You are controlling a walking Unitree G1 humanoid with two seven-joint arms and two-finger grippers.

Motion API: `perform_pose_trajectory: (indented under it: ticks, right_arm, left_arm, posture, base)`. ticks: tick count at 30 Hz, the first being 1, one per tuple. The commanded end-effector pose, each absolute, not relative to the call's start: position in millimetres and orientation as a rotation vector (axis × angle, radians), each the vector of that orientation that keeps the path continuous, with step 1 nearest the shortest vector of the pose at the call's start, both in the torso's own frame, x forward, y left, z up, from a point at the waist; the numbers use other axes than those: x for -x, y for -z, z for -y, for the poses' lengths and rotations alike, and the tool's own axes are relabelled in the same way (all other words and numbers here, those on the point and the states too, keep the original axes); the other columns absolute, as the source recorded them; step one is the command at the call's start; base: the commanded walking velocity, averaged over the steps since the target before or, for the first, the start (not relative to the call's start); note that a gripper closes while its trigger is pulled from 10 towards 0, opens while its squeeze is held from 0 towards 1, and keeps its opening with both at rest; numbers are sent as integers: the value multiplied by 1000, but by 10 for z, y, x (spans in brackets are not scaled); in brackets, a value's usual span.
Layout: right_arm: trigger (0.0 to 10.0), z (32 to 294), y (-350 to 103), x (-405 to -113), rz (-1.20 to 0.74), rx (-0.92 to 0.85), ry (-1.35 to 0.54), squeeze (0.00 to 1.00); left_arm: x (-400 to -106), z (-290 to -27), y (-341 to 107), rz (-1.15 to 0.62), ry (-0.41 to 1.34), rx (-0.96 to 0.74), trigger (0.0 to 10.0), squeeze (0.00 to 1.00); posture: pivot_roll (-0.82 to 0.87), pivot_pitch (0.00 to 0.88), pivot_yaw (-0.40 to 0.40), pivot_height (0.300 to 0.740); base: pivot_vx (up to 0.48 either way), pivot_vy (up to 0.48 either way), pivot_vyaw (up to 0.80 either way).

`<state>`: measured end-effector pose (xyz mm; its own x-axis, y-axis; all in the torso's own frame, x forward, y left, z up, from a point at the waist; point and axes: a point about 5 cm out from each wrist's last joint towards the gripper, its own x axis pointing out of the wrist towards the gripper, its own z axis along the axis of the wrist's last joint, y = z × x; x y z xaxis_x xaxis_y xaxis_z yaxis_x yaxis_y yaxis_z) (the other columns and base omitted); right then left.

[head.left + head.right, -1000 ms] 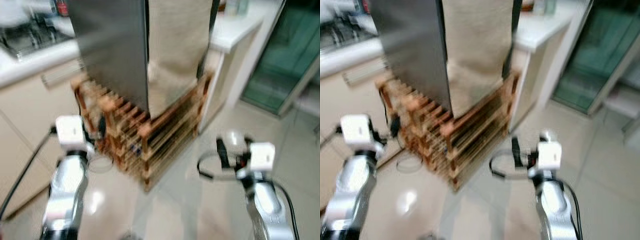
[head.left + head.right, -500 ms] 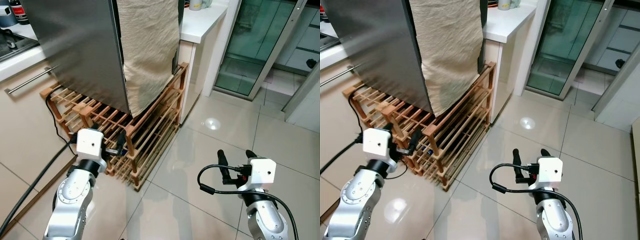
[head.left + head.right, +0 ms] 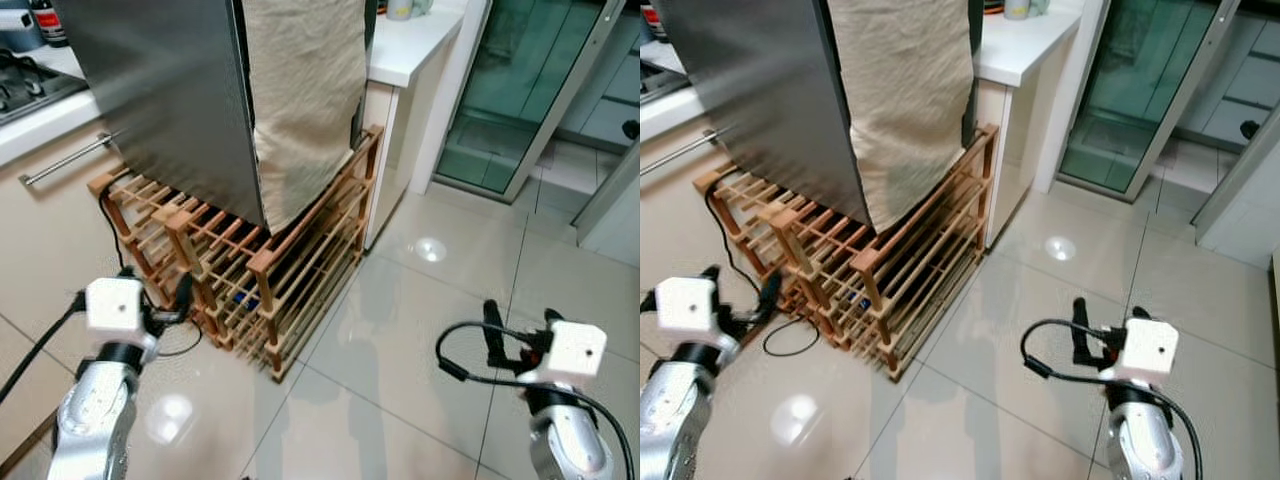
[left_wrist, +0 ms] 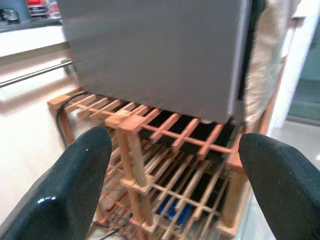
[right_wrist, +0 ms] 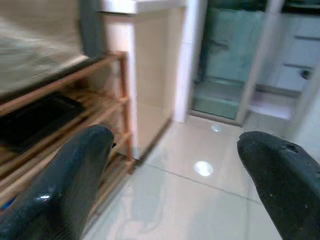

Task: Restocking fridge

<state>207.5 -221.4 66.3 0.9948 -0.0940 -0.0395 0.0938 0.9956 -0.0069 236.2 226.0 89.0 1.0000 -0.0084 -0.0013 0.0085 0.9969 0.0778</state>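
Note:
The stainless steel fridge stands shut on a slatted wooden rack, with a beige cloth hanging down its right part. My left gripper is low at the rack's left corner, open and empty. In the left wrist view the left gripper faces the rack and the fridge's bottom edge. My right gripper hovers open over the tiled floor, well right of the rack. In the right wrist view the right gripper faces the rack's end and the cabinet side.
A white counter adjoins the fridge on the right, with a glass door beyond it. A hob and a drawer handle lie to the left. A black cable trails by the rack. Something blue sits low in the rack.
The blur from a second ago has cleared. Both arms have spread outward and lower in the picture, the left toward the left edge, the right toward the right. The fridge stays shut.

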Motion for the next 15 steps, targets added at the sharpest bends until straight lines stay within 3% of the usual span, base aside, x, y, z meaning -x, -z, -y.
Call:
perform_pose_trajectory:
  ticks: [1, 4, 15]
  right_arm:
    - [10000, 2116, -741, -2131, 1, 11, 46, 0]
    - [10000, 2074, -771, -2153, 12, 10, 31, 0]
    - [10000, 1841, -930, -2314, 69, -11, -44, 0]
  left_arm:
    - [-2432, -2053, -1033, 78, 76, -71, 10000, 0]
    - [-2449, -2005, -1085, 108, 92, -47, 10000, 0]
    - [-2573, -1801, -1506, 266, 114, -14, 10000, 0]
  posture:
    - [-90, 0, 20, 740]
    - [-88, 0, 21, 740]
    - [-78, 0, 23, 740]
  base:
    - [0, 0, 0]
    - [0, 0, 0]
    - [480, 0, 0]
